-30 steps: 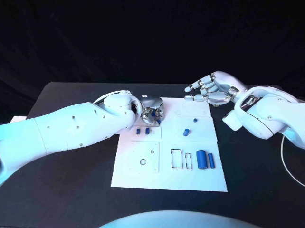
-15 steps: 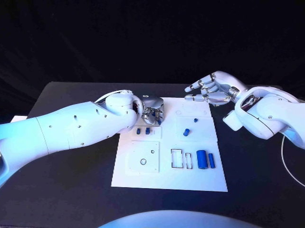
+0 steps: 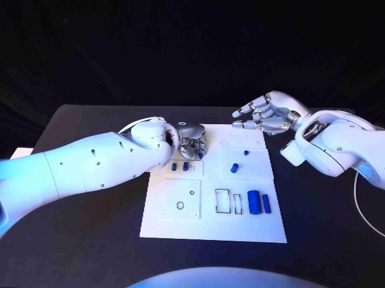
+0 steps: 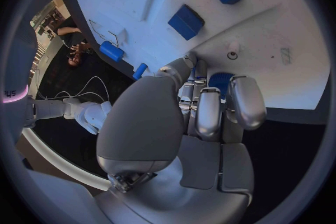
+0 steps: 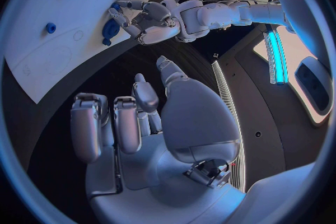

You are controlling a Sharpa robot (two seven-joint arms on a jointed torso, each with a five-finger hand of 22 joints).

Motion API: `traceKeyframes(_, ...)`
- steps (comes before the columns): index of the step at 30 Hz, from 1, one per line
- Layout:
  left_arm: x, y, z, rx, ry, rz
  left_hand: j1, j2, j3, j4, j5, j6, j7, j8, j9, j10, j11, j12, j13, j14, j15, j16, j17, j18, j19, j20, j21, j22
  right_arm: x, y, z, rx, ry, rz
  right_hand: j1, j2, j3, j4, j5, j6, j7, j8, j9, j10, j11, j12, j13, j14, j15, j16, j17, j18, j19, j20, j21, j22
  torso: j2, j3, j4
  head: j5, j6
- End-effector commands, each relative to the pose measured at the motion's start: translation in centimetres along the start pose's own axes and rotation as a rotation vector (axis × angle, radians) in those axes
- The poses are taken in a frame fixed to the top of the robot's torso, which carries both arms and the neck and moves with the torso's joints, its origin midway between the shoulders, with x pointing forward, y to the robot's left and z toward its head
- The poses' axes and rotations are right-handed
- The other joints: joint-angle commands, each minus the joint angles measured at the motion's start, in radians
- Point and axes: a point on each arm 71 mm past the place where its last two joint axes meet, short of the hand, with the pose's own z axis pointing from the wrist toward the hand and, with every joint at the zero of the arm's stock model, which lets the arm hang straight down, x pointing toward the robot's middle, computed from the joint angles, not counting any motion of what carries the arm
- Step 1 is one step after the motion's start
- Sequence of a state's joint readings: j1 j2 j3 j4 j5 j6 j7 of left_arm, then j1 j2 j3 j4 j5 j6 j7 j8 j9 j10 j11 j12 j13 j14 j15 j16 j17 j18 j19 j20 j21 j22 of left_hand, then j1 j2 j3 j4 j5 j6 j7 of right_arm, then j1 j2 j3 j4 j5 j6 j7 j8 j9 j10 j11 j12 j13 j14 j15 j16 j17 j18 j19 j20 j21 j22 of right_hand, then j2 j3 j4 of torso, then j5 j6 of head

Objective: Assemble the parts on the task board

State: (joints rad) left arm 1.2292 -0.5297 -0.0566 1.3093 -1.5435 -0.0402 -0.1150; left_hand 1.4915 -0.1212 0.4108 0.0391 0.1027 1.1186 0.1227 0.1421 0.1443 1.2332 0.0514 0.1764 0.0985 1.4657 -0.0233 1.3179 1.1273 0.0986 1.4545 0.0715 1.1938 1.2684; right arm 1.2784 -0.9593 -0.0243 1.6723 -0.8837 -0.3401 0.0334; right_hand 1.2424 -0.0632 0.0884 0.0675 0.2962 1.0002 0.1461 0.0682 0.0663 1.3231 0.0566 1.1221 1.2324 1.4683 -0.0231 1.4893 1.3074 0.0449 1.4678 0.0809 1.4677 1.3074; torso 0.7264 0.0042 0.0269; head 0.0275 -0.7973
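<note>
early stage: left hand (image 3: 190, 144) curled on blue part (image 4: 221, 80) at board (image 3: 244, 225) far edge; right hand (image 3: 263, 116) empty, fingers apart, off far-right corner; loose parts (image 3: 259, 201) unplaced.

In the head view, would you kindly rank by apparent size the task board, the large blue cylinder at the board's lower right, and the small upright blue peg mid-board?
1. task board
2. large blue cylinder
3. small blue peg

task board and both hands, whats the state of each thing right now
task board: flat on the table
left hand: fingers curled at a round blue part
right hand: raised, holds nothing
two blue cylinders: lying side by side
two blue blocks: lying loose
</note>
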Motion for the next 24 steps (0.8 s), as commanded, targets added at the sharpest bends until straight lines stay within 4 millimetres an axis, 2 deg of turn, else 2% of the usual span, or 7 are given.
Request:
traceKeyframes(1, -0.5, -0.1, -0.4, 0.007, -0.05, -0.051, -0.014, 0.002, 0.011, -0.001, -0.004, 0.002, 0.007, -0.008, -0.001, 0.001, 0.005, -0.009, 0.001, 0.026, -0.004, 0.0, -0.003, -0.017, 0.006, 0.0, 0.006, 0.003, 0.1, 0.0, 0.0, -0.006, 0.014, -0.001, -0.002, 0.01, -0.007, -0.001, 0.004, 0.001, -0.004, 0.006, 0.001, -0.002, -0.002, 0.004, 0.001, 0.069, 0.003, -0.003, 0.116, 0.004, -0.005, 0.004, -0.006, 0.031, -0.001, -0.0001, 0.0011, -0.003, 0.002)
traceKeyframes(6, -1.5, 0.0, -1.5, 0.008, -0.087, -0.091, -0.018, 0.0, 0.014, -0.003, -0.005, 0.002, 0.008, -0.011, -0.003, 0.001, 0.006, -0.013, 0.0, 0.026, -0.003, -0.001, -0.006, -0.017, 0.006, 0.001, 0.008, 0.005, 0.1, 0.0, 0.0, -0.004, 0.013, -0.002, -0.002, 0.01, -0.007, -0.001, 0.004, 0.001, -0.004, 0.006, 0.001, -0.002, -0.002, 0.004, 0.001, 0.069, 0.003, -0.003, 0.116, 0.004, -0.005, 0.004, -0.006, 0.031, -0.002, 0.0011, 0.0033, -0.002, 0.004)
traceKeyframes(13, -2.8, 0.9, -3.5, -0.009, -0.121, -0.135, -0.022, -0.003, 0.017, -0.005, -0.005, 0.003, 0.009, -0.014, -0.006, 0.002, 0.007, -0.018, -0.001, 0.026, -0.002, -0.001, -0.008, -0.018, 0.007, 0.002, 0.01, 0.007, 0.1, -0.1, 0.0, -0.002, 0.013, -0.002, -0.002, 0.01, -0.007, -0.001, 0.004, 0.001, -0.004, 0.006, 0.001, -0.002, -0.002, 0.004, 0.001, 0.069, 0.003, -0.003, 0.116, 0.004, -0.005, 0.004, -0.006, 0.031, -0.001, 0.0011, 0.0029, 0.003, 0.011)
traceKeyframes(24, -2.4, 3.9, -5.0, -0.083, -0.043, -0.164, -0.044, -0.015, 0.02, -0.005, -0.004, 0.007, 0.009, -0.023, -0.012, 0.008, 0.008, -0.033, -0.003, 0.025, 0.0, -0.001, -0.015, -0.018, 0.007, 0.004, 0.014, 0.013, 0.1, -0.2, 0.0, 0.001, 0.014, -0.002, -0.002, 0.01, -0.007, -0.001, 0.004, 0.001, -0.004, 0.006, 0.001, -0.002, -0.002, 0.004, 0.001, 0.069, 0.003, -0.003, 0.116, 0.004, -0.005, 0.004, -0.006, 0.031, 0.0, -0.0007, 0.0016, 0.005, 0.008)
